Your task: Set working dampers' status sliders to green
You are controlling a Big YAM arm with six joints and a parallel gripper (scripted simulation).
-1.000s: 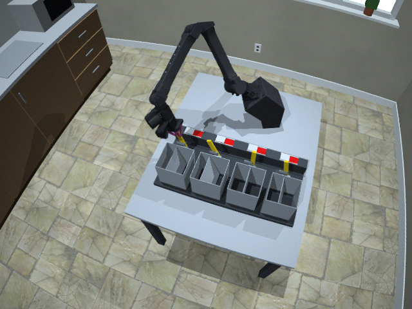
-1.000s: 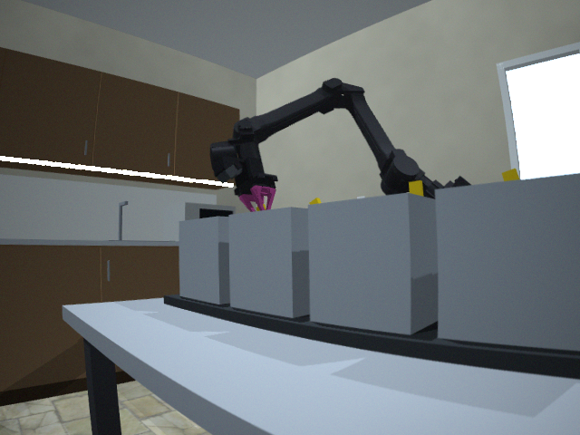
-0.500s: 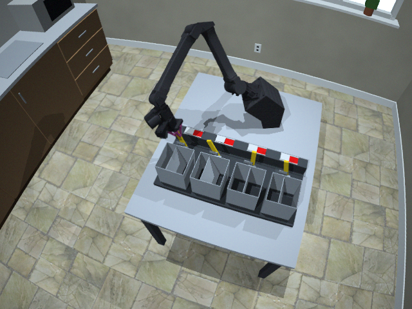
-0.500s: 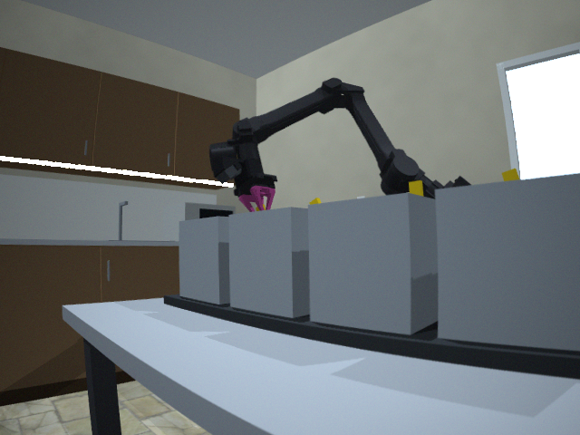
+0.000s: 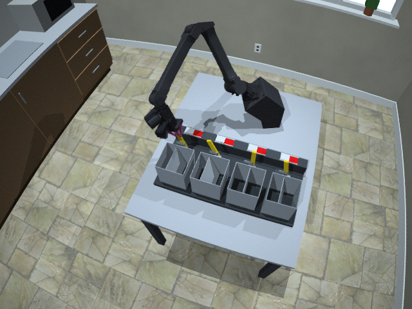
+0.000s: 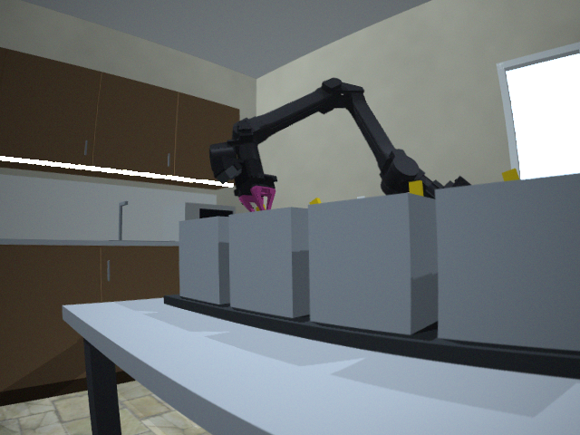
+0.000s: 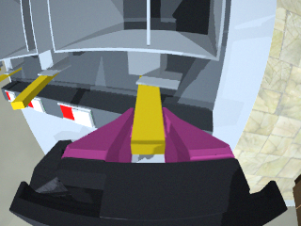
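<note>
My magenta-fingered gripper (image 5: 179,135) (image 6: 260,209) (image 7: 149,111) is parted narrowly around the yellow lever (image 5: 182,141) (image 7: 149,115) of the far-left damper (image 5: 171,176) (image 6: 201,262); the fingers stand close on both sides of it, with no firm grip visible. This damper and the second damper (image 5: 206,192) show slanted blade faces in the top view. The third damper (image 5: 241,200) and fourth damper (image 5: 277,212) show their blades nearly edge-on. All four sliders show red: the first red patch (image 5: 197,133) (image 7: 67,112), second (image 5: 228,141), third (image 5: 261,150) and fourth (image 5: 293,159), each beside a white piece.
The second lever (image 5: 213,147) (image 7: 32,92), third lever (image 5: 253,158) and fourth lever (image 5: 286,167) stand up between the dampers and the slider rail. The dark base (image 5: 229,205) carries the dampers on the table (image 5: 203,226). The arm's base (image 5: 264,103) is behind the rail.
</note>
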